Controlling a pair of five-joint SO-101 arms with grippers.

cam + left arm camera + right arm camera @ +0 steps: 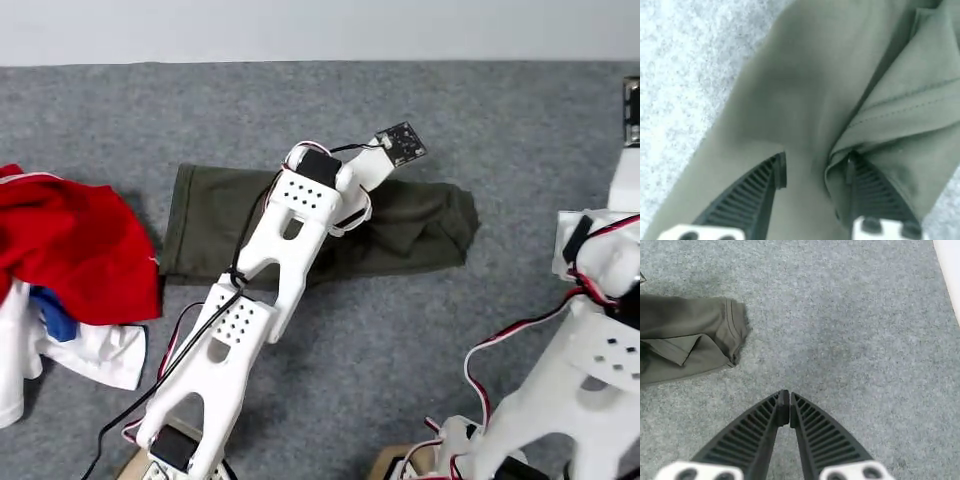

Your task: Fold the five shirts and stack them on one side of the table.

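- A red shirt [75,250] is seen heaped on a white shirt [100,355], with a blue one [50,312] tucked between them, well to the left of the green shirt [210,215]; these three are judged unfolded, so the task is taken to be at an early stage
- The green shirt is laid as a long band across the middle of the grey table [400,330], its left end flat and squared, its right end bunched and rumpled; it is judged to be only partly folded
- The left gripper [815,162] is held low over the right half of the green shirt, with its fingers parted a moderate way; a raised fold of the cloth lies against one of them, but nothing is clamped
- For a clean fold, the loose flap should be caught through all its layers before the jaws are closed, and the cloth should be carried low and straight toward the flat left end of the green shirt, so that the edges are brought into line and no new creases are dragged in
- The right gripper [786,400] is held over bare table to the right of the green shirt, apart from its rumpled end, with its fingers pressed together and nothing held; it could be used to pin that end while the fold is made
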